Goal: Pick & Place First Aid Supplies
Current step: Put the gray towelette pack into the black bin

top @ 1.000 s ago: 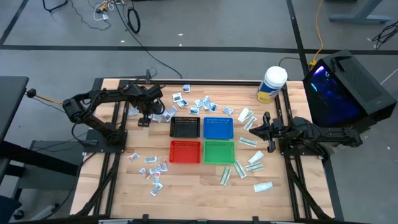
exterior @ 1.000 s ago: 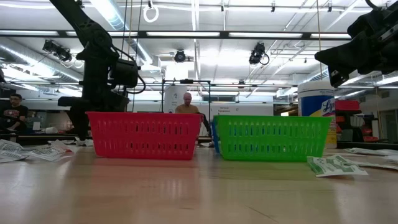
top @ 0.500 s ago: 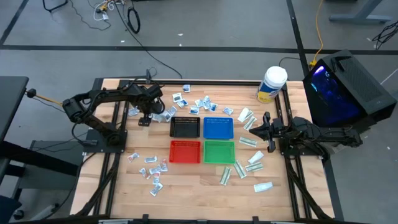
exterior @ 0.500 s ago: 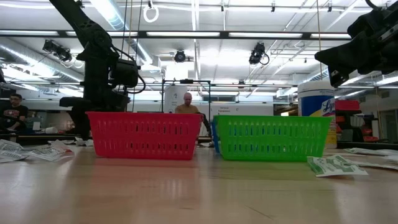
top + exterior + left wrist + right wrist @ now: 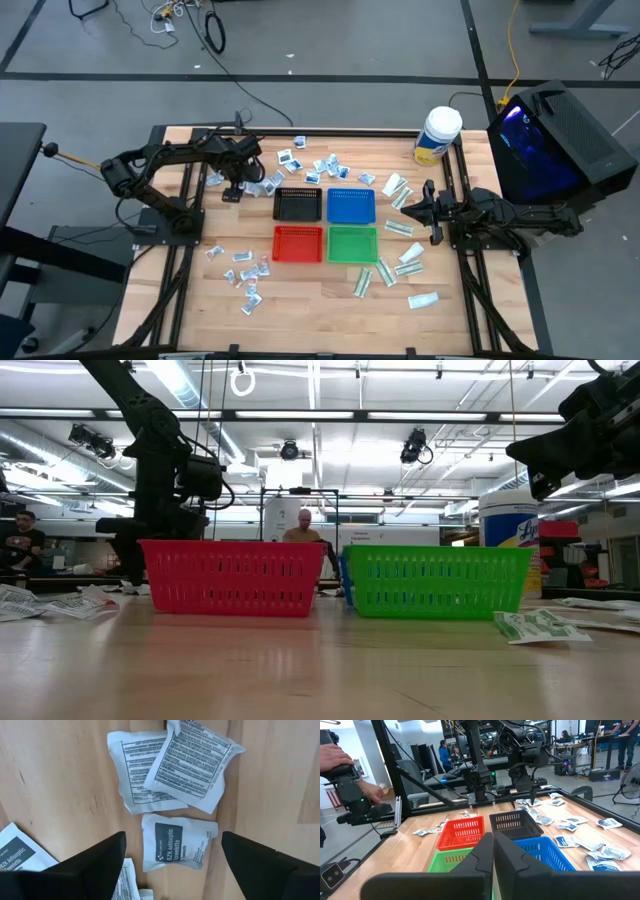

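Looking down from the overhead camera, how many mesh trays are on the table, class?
4, in a two-by-two block mid-table: black tray and blue tray on the jar's side, red tray and green tray beside them. None appears hidden.

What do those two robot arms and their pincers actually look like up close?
Both arms are dark, jointed tubes with chunky black housings. The left gripper ends in two broad, flat black fingers with slanted edges. The right gripper has two matte black, angular fingers. No markings are legible.
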`<state>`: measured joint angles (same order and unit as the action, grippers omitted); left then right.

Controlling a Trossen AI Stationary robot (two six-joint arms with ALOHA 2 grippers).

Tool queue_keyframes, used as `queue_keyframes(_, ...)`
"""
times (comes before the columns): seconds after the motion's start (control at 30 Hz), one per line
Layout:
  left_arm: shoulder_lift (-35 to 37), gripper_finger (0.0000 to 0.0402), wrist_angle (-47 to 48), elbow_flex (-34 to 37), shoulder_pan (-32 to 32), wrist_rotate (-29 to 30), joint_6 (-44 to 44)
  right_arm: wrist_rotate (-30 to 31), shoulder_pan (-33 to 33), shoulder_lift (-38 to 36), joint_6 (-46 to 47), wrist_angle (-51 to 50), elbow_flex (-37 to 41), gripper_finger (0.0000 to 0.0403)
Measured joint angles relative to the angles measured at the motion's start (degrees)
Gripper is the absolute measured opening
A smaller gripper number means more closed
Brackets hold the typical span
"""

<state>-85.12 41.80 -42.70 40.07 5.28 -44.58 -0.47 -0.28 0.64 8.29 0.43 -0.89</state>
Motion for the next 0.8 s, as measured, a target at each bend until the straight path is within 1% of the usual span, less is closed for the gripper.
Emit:
queue_keyframes(0.23,0.0,0.0391,0.0,0.0,0.0,0.0,0.0,0.0,0.0,0.0,0.0,0.0,0.0,0.0018)
queue_keyframes(0.3,0.0,0.0398,0.0,0.0,0.0,0.0,0.0,0.0,0.0,0.0,0.0,0.0,0.0,0.0018)
queue_keyframes(0.57,0.1,0.0388,0.0,0.0,1.3,0.1,0.3,0.0,0.0,0.0,0.0,0.0,0.0,0.0018)
queue_keyframes(0.8,3.4,0.0388,0.3,0.1,-0.6,0.0,0.4,0.0,0.0,0.0,0.0,0.0,0.0,0.0018)
